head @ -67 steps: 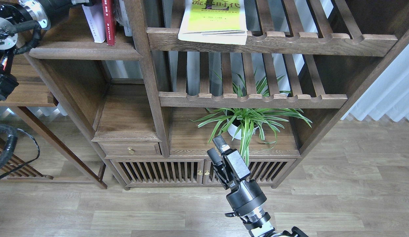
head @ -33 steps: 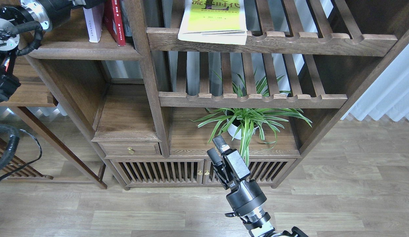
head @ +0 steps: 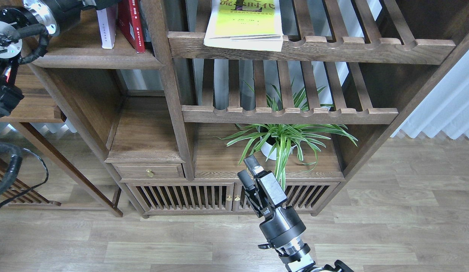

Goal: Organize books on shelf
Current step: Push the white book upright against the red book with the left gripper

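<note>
On the flat dark-wood shelf, three thin paperbacks lean.

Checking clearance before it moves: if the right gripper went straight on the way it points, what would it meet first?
Probably the potted plant: the right gripper points up toward its hanging leaves, though depth is unclear.

Three books upright on the shelf (left bay); another book flat on slatted rack, right; plant below
</note>
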Available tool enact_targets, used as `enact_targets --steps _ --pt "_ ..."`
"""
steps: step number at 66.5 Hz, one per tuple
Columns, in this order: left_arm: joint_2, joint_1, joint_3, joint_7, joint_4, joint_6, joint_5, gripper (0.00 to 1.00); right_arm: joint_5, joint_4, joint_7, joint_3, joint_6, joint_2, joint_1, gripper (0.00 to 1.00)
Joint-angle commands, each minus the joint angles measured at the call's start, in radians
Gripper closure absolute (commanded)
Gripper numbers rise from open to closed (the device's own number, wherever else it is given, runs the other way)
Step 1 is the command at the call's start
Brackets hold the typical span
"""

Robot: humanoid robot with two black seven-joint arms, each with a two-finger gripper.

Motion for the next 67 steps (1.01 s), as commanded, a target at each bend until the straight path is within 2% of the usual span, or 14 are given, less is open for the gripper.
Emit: enact_targets --steps 1,67 --pt "0.000 0.002 -0.002 0.000 -0.002 0.000 -0.003 0.13 0.000 0.000 0.000 0.001 0.000 0.000 0.000 0.00" --pt "-0.008 0.017 -0.019 -0.003 -0.003 0.000 -0.080 0.13 0.000 0.000 0.000 0.018 0.000 0.000 0.000 0.00"
